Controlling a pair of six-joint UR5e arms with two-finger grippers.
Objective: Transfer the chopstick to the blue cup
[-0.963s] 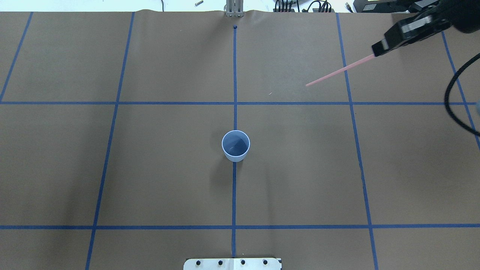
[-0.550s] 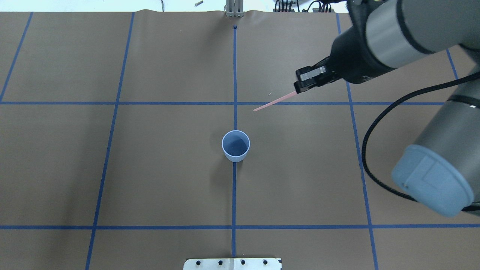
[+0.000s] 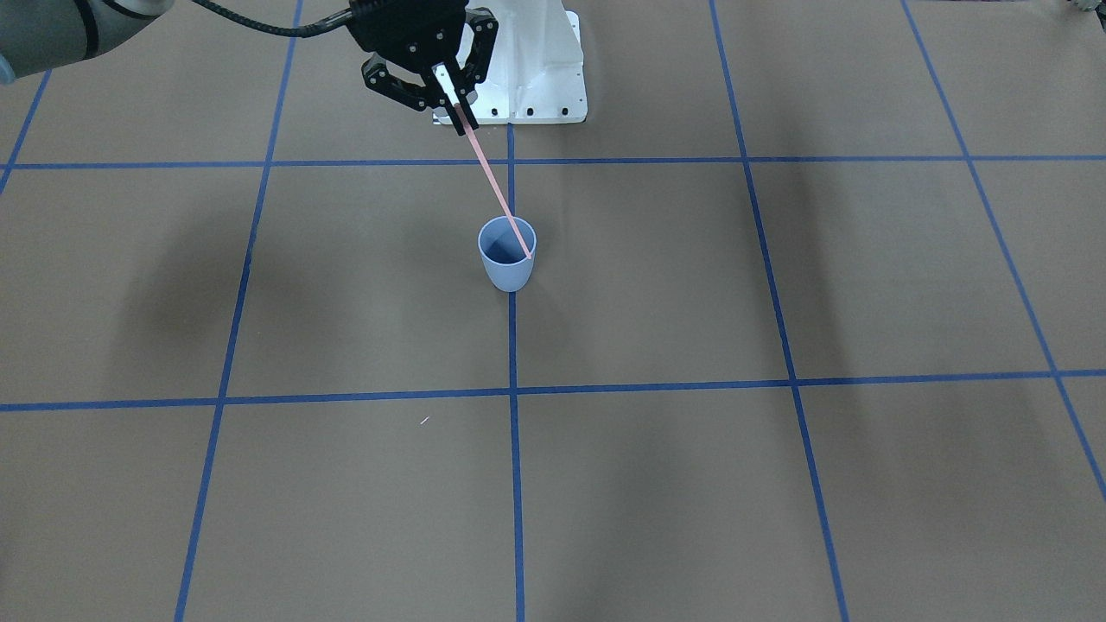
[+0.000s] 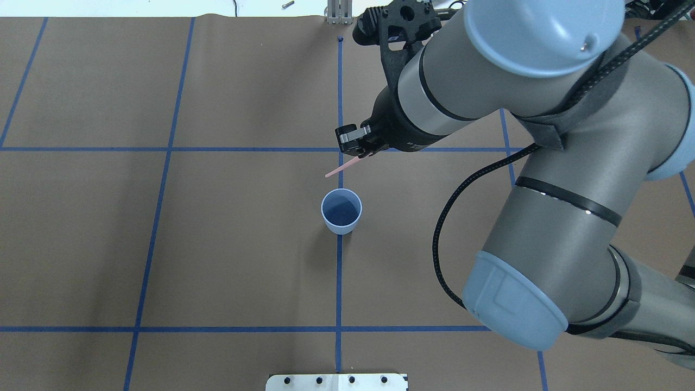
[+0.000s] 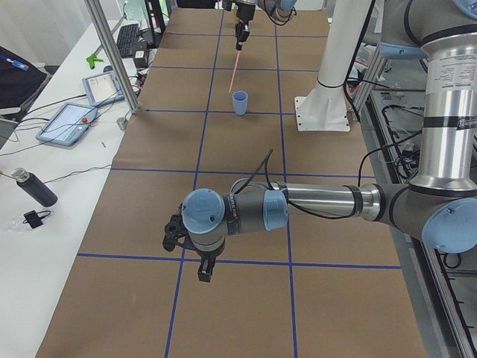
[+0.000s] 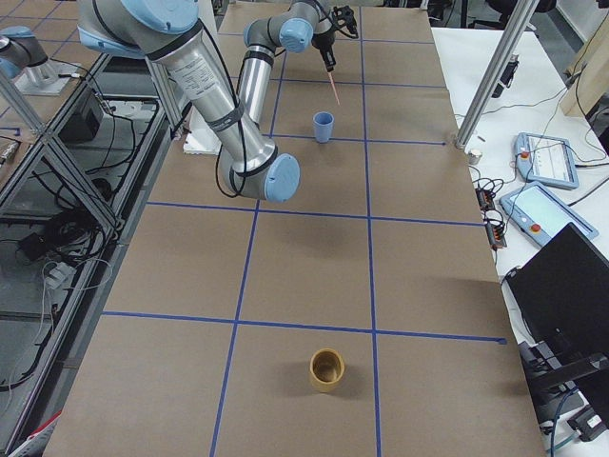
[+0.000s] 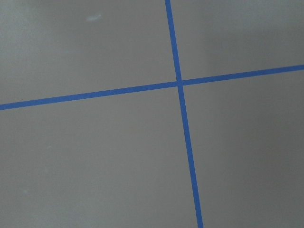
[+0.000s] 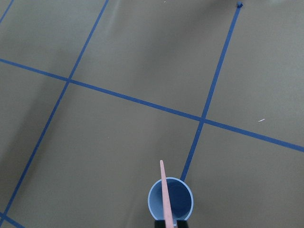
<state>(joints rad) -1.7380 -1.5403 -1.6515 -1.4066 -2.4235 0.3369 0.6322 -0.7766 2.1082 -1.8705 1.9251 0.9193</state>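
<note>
The blue cup stands upright at the table's centre on the middle tape line. My right gripper is shut on the upper end of the pale pink chopstick and holds it in the air, slanting down. In the front view the right gripper is above and behind the cup, and the chopstick has its tip over the cup's mouth. The right wrist view shows the chopstick lying across the cup's opening. My left gripper hangs over bare table far from the cup; I cannot tell if it is open.
The white robot base plate sits just behind the cup. A tan cup stands at the table's right end. A metal post and tablets are at the operators' side. Blue tape lines grid the brown table.
My right arm has swung in from the far right towards the centre, carrying the chopstick; its tip has gone from well right of the cup to just beside it.
</note>
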